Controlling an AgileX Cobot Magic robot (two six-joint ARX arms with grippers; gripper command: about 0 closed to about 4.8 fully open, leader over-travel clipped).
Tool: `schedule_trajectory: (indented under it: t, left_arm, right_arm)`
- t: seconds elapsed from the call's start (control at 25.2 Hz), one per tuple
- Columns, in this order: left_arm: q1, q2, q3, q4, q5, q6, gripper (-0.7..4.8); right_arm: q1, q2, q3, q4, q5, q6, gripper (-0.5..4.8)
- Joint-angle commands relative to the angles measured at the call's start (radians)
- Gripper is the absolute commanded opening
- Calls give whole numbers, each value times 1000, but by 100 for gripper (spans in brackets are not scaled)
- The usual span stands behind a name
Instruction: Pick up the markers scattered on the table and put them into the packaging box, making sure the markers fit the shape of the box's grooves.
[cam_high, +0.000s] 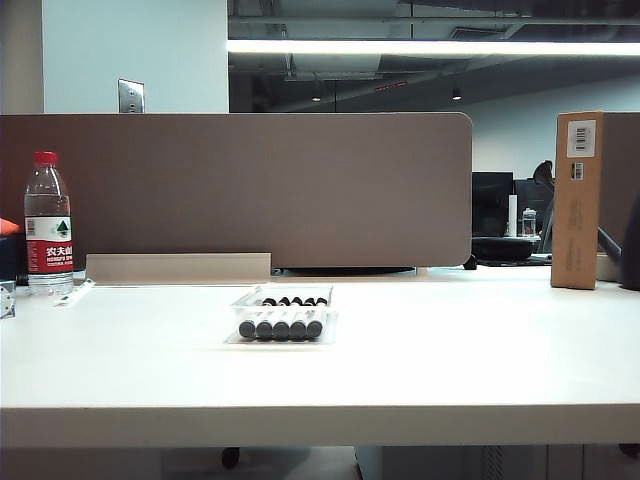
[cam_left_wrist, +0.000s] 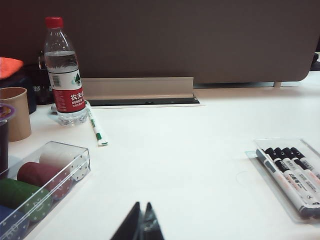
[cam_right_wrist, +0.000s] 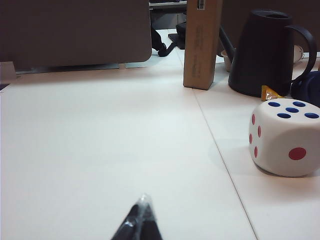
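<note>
The clear packaging box (cam_high: 329, 319) lies in the middle of the table, and several markers (cam_high: 281, 324) with black caps lie side by side in its grooves. The left wrist view shows the same packaging box (cam_left_wrist: 255, 144) with its markers (cam_left_wrist: 287, 174) off to one side. My left gripper (cam_left_wrist: 141, 206) is shut, empty, and held well above bare table well away from the box. My right gripper (cam_right_wrist: 143, 200) is also shut with nothing in it, over bare table. Neither gripper shows in the exterior view. The box is out of the right wrist view.
A water bottle (cam_high: 47, 224) stands at the far left, with a white-and-green pen (cam_left_wrist: 96, 125) beside it. A clear case of poker chips (cam_left_wrist: 37, 182) and a brown cup (cam_left_wrist: 16, 112) sit near the left arm. A tall cardboard box (cam_high: 577, 198), black kettle (cam_right_wrist: 265, 52) and large die (cam_right_wrist: 285, 136) stand on the right.
</note>
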Motion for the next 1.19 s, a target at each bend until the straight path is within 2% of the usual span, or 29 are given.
schedule_trajectory:
  t: [0.04,1.19]
  left_arm:
    - [-1,0,4,12,3,0,-5]
    - [-1,0,4,12,3,0,-5]
  right_arm:
    - [1,0,-5,16,-11,-29,-8]
    - [0,0,-4,14,-26,-27,-8]
